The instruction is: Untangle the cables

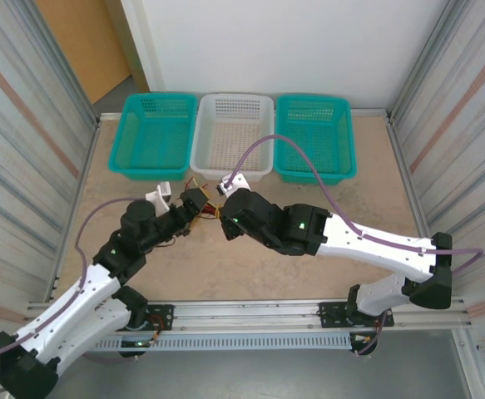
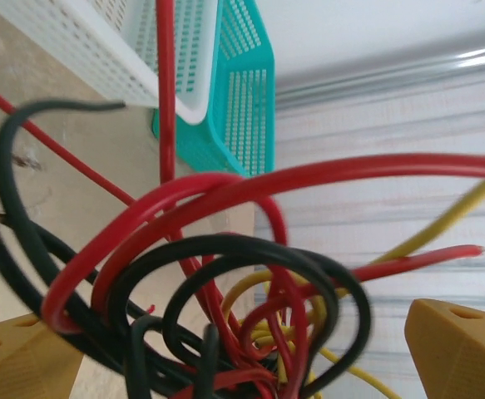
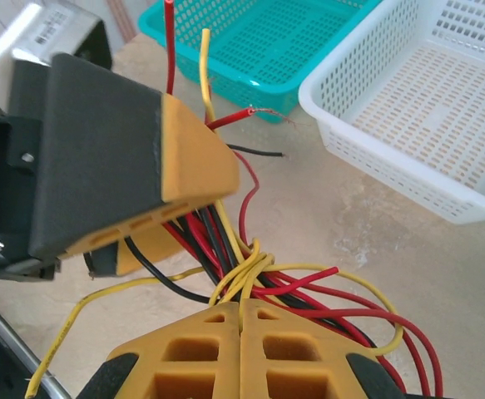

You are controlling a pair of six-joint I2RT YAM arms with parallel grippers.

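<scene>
Beige tabletop [image 1: 367,199], corrugated metal walls on both sides. Three baskets line the far edge: teal basket [image 1: 119,154] at left, white basket [image 1: 213,166] in the centre, second teal basket [image 1: 350,154] at right. Both arms meet mid-table, just in front of the white basket.

Noted the cables [image 3: 250,268]: red, black and yellow wires in one knotted bundle, hanging between the two grippers. Loose ends stick out toward the baskets; one red end shows bare strands.

On the right gripper [image 3: 240,306], yellow fingers are pressed flat together with the seam closed, and the yellow and red wires are pinched at their tips.

On the left gripper [image 2: 242,353], yellow fingertips [image 2: 458,345] stand well apart, with loops of the tangle sitting in the gap.
</scene>
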